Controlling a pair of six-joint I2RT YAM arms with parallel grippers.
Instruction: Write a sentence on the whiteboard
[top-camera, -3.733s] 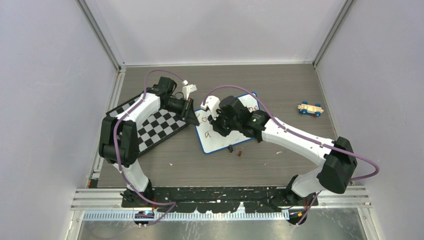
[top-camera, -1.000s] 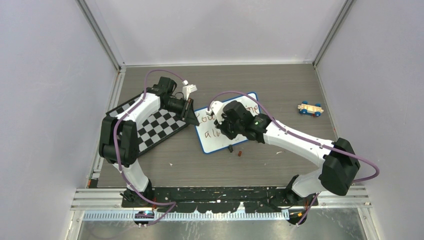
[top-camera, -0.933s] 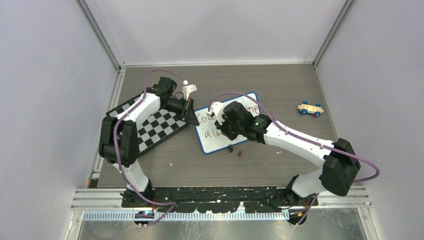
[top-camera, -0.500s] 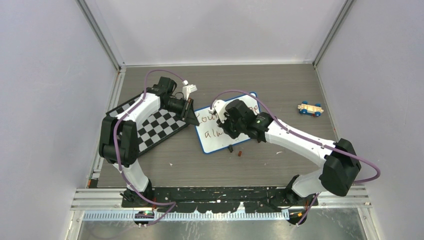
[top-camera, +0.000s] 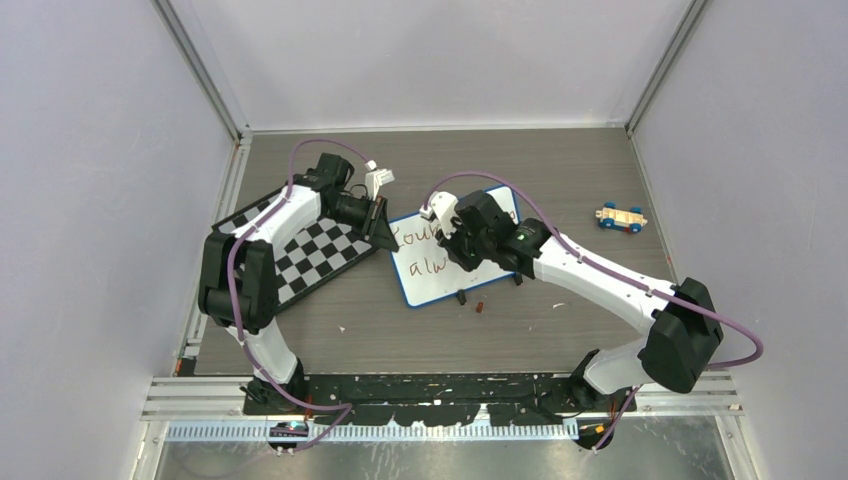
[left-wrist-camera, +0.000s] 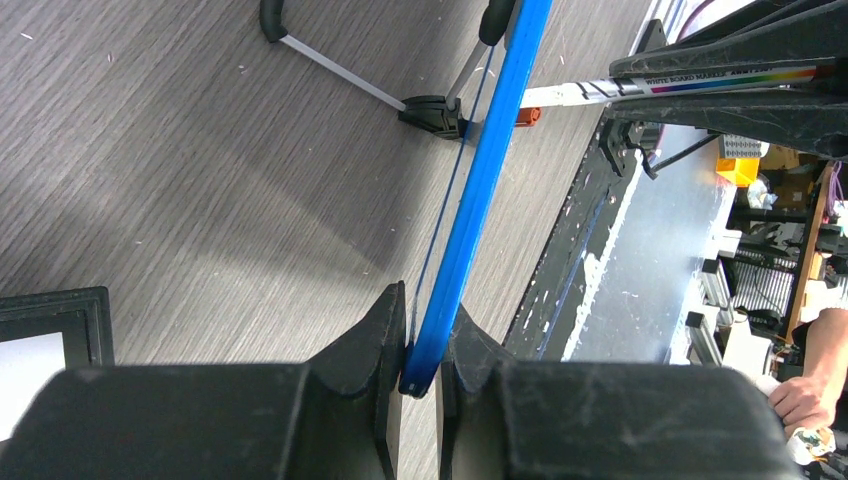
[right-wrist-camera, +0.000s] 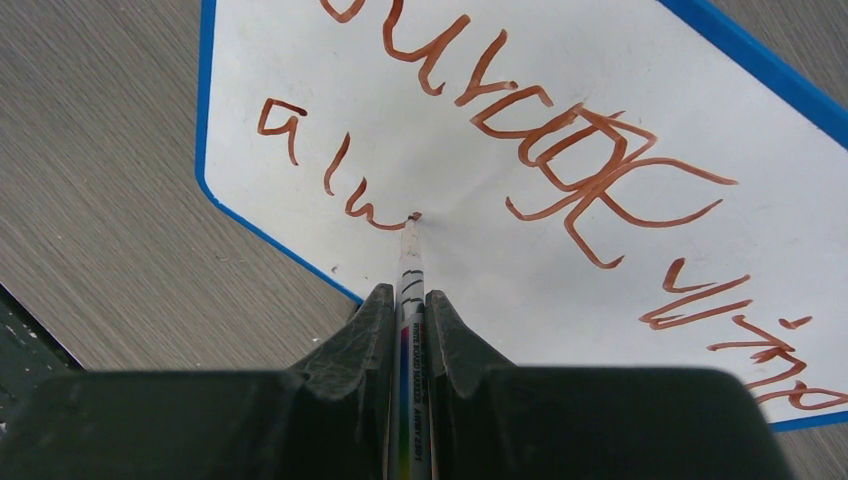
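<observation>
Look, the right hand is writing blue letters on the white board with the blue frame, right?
No: the right wrist view shows brownish-red letters, not blue. The right hand's white marker does write them on the blue-framed white board.

The whiteboard (right-wrist-camera: 650, 100) has a smooth, faintly glossy white face in a blue plastic-looking frame (left-wrist-camera: 480, 170). Its sentence (right-wrist-camera: 580, 165) is a dry, matt brownish-red, and the marker (right-wrist-camera: 410, 275) touching it has a smooth white barrel with a glossy rainbow band. Under the whiteboard the table (top-camera: 560, 170) looks like grey wood grain, matt and finely streaked, and the foot (left-wrist-camera: 430, 112) on the frame is black plastic with thin bare metal wire. The left gripper (left-wrist-camera: 420, 372) on the frame is matt black plastic, lightly scuffed, while the arm (top-camera: 600, 278) right of the whiteboard has a glossy white shell.
</observation>
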